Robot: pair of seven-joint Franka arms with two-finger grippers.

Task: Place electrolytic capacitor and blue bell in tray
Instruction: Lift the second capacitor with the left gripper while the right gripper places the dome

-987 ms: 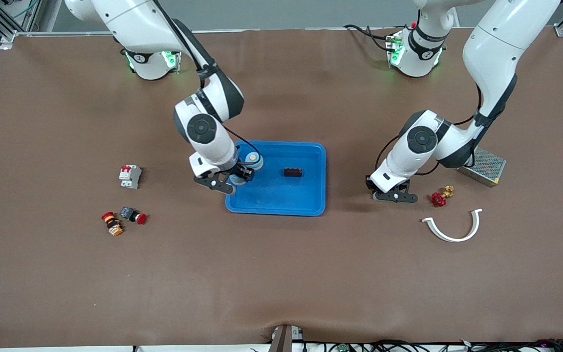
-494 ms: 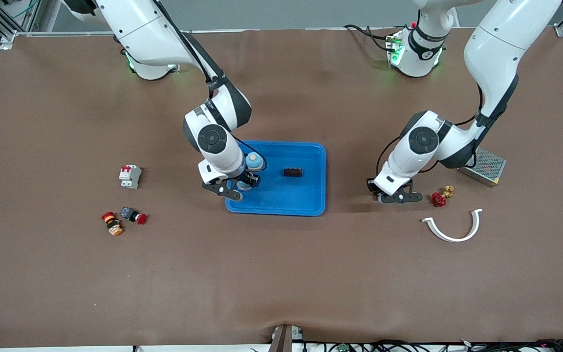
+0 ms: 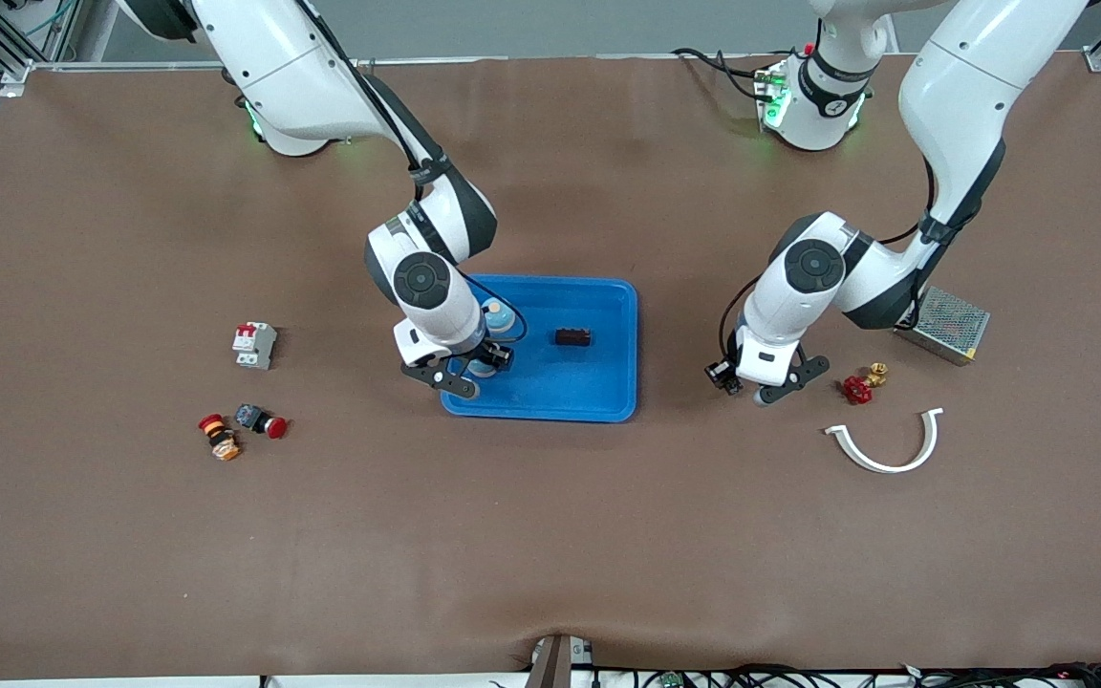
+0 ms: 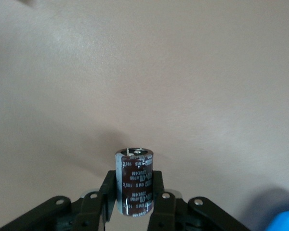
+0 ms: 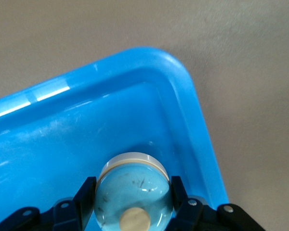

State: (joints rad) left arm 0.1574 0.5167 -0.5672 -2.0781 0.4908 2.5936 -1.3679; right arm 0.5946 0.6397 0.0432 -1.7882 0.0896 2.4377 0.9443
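Right gripper (image 3: 474, 368) lower with blue bell (image 5: 134, 192) in tray (image 3: 598, 401), left gripper (image 3: 763, 382) turned.

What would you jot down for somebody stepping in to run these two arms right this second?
Right hand: shut on the blue bell, low inside the blue tray, at the corner toward the right arm's end. Not yet let go.
Left hand: shut on the electrolytic capacitor, held on its side over bare table between the tray and the red valve handle.
A small dark brown block already lies in the tray.
Done: both parts picked up; bell brought into the tray.
Left: release the bell, then carry the capacitor over the tray and set it down.
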